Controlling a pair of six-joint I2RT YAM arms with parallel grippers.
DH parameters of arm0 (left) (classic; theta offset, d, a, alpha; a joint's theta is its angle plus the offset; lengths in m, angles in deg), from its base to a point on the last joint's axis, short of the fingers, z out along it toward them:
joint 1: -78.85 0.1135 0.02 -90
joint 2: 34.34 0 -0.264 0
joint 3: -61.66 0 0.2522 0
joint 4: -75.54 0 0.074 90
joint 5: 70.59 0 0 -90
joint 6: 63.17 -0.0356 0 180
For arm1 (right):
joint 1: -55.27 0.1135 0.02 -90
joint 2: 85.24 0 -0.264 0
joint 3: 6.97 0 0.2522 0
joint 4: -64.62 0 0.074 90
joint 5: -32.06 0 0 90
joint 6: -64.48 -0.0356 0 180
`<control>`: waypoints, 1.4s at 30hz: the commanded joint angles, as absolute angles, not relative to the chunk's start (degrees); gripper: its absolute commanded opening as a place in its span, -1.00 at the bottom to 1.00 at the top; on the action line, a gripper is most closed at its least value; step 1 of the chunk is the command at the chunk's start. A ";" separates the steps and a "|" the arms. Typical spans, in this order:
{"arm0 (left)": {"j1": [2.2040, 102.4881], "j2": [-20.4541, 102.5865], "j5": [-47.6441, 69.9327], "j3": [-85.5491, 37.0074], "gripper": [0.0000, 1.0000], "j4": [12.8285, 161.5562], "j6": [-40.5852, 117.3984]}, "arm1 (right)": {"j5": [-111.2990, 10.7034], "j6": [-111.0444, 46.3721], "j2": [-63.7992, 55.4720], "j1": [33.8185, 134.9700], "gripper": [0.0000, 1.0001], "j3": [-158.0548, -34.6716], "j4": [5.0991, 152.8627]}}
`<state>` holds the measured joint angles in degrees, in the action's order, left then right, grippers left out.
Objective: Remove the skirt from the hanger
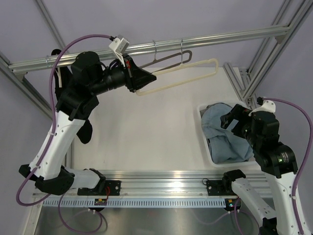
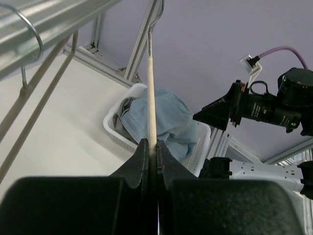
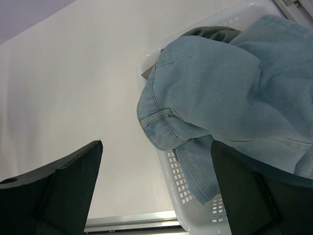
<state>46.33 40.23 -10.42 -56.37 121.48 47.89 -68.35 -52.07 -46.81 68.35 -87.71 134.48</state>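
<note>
The grey-taupe hanger [image 1: 171, 58] hangs bare on the top rail [image 1: 210, 41]; it shows in the left wrist view [image 2: 41, 95] too. My left gripper [image 1: 148, 77] is raised to the rail and shut on the bar of a paler cream hanger [image 1: 195, 73], which runs up between its fingers [image 2: 151, 83]. A patch of dark grey fabric [image 3: 210, 33] peeks from under the jeans in the basket; I cannot tell if it is the skirt. My right gripper [image 1: 234, 120] is open and empty above the basket's near-left rim [image 3: 156, 176].
A white perforated basket [image 1: 202, 122] at the right holds light blue denim jeans [image 1: 220, 134]. A black garment [image 1: 86, 131] hangs behind my left arm. Aluminium frame posts stand at the back right corner.
</note>
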 commanded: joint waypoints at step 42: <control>46.24 24.81 14.47 -52.63 0.98 126.97 47.67 | -64.18 -49.43 -45.08 68.28 0.99 -90.34 134.46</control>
